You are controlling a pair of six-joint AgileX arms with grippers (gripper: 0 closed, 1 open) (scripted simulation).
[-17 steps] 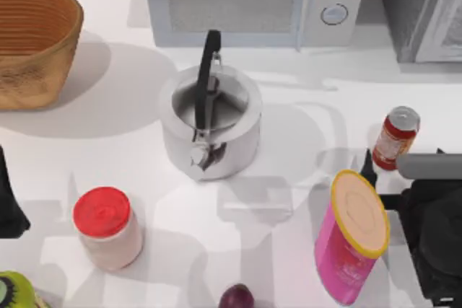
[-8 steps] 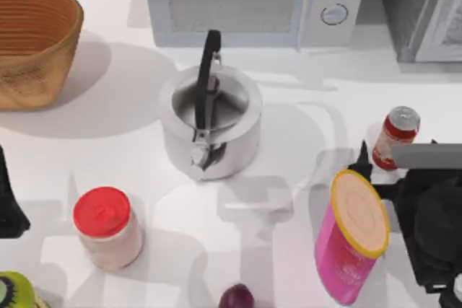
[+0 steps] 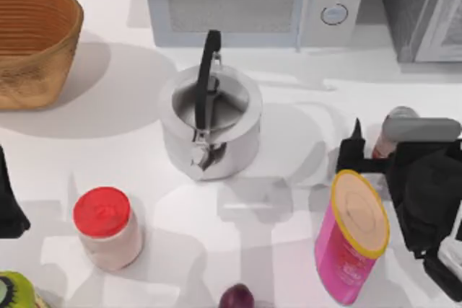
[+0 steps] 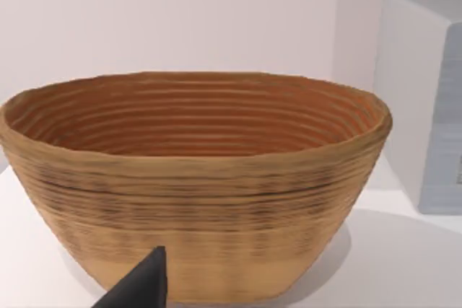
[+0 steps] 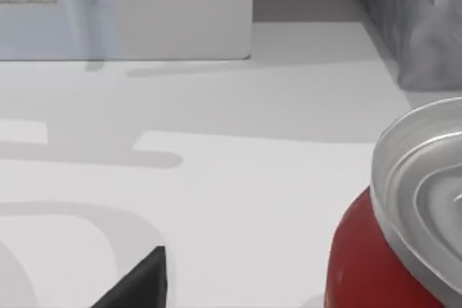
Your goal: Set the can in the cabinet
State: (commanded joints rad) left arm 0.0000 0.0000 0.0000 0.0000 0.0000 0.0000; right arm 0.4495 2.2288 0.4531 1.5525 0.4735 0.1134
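Right end effector (image 3: 369,151) spread apart around the small slim red drink can (image 3: 382,146), beside the tall pink canister (image 3: 351,239); I'd centre first; then close.

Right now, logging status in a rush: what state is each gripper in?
Left gripper: parked at the table's left edge, cannot be told.
Right gripper: open around the can, not holding it.

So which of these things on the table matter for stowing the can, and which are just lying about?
Job:
- can, beside the right tool
- cabinet, top view's far right corner

Lying about:
- kettle
- microwave
- basket
- pink canister
- red-lidded jar
- left tool, parked at the left edge
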